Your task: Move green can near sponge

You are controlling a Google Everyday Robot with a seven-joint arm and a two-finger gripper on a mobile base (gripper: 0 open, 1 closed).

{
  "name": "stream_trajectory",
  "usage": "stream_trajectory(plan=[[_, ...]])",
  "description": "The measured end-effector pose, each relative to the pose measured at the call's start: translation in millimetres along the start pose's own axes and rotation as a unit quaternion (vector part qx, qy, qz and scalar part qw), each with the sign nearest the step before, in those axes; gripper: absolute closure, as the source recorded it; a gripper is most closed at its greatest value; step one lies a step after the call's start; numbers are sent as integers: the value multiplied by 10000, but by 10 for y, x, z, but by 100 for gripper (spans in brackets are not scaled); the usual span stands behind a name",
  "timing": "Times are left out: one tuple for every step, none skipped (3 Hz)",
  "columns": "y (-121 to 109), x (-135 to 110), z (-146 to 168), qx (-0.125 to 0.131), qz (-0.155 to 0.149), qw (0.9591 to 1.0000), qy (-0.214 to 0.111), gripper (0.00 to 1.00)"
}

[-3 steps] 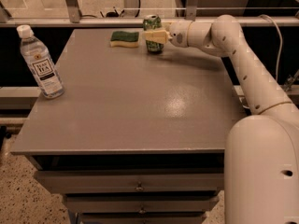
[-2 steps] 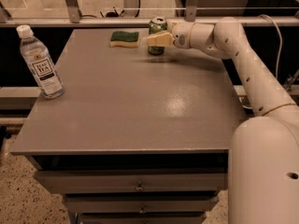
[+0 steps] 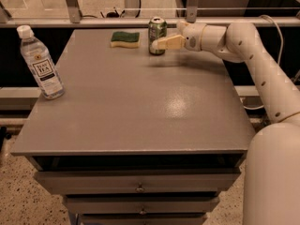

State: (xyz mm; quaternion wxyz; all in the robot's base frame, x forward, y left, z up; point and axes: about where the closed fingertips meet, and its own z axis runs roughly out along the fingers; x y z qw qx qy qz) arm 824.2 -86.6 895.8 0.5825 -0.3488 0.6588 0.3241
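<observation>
The green can (image 3: 157, 29) stands upright on the grey table (image 3: 140, 102) near its far edge, just right of the sponge (image 3: 125, 39), a small gap apart. The sponge has a dark green top over a pale yellow base and lies flat. My gripper (image 3: 158, 42) reaches in from the right at the can's lower half, and its cream near side crosses in front of the can. The white arm (image 3: 243, 46) stretches back along the table's right side.
A clear plastic bottle (image 3: 40, 62) with a white cap stands at the table's left edge. A metal rail (image 3: 140, 22) runs right behind the table's far edge. Drawers (image 3: 140, 186) sit under the tabletop.
The can has shifted a little to the right with my gripper and still stands on the table beside the sponge.
</observation>
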Motion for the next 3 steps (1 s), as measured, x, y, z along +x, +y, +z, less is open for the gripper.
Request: stream_trajectory(plan=[[25, -77, -515, 53, -309, 9994, 130, 0], [58, -173, -1245, 198, -684, 9970, 302, 0], [53, -166, -1319, 217, -694, 9969, 312, 0]])
